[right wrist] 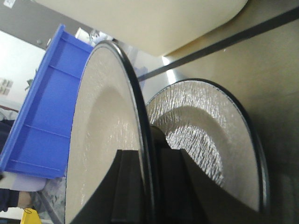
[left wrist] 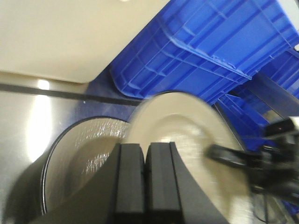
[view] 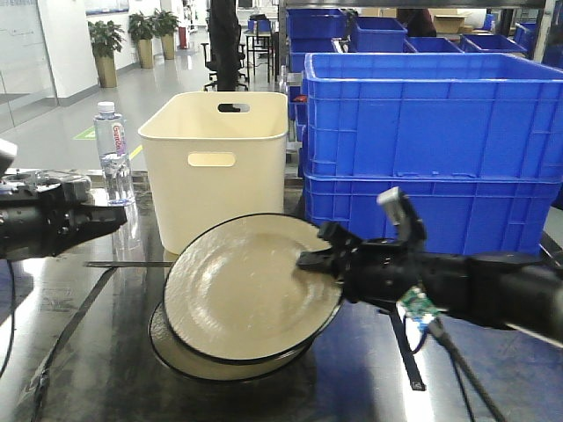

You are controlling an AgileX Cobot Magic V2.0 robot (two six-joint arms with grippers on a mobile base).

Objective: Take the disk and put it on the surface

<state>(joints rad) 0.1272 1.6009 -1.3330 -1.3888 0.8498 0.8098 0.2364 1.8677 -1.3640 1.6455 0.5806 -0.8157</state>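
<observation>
Disk [view: 251,286], a cream plate with a dark rim, is tilted up on edge above a second plate [view: 189,356] that lies flat on the worktop [view: 79,352], just in front of the cream bin [view: 215,163]. The right hand [view: 310,261] is pinching the raised disk by its rim on the side away from the bin's left wall, one finger on each face. The lift looks done and the carry is in hand; the next move seems to call for levelling the disk and lowering it onto the lower plate before the fingers let go. The left hand [left wrist: 145,179] hangs to the left of the bin with its fingers pressed together and nothing between them. The front view alone shows the whole layout: the water bottle [view: 113,154] left of the bin and the stacked blue crates [view: 431,149] right of it. The right wrist view alone shows the grip closely, the rim edge-on between the fingers, and a plain gap between the raised disk and the lower plate. The left wrist view shows the disk blurred, which suggests it is moving.
</observation>
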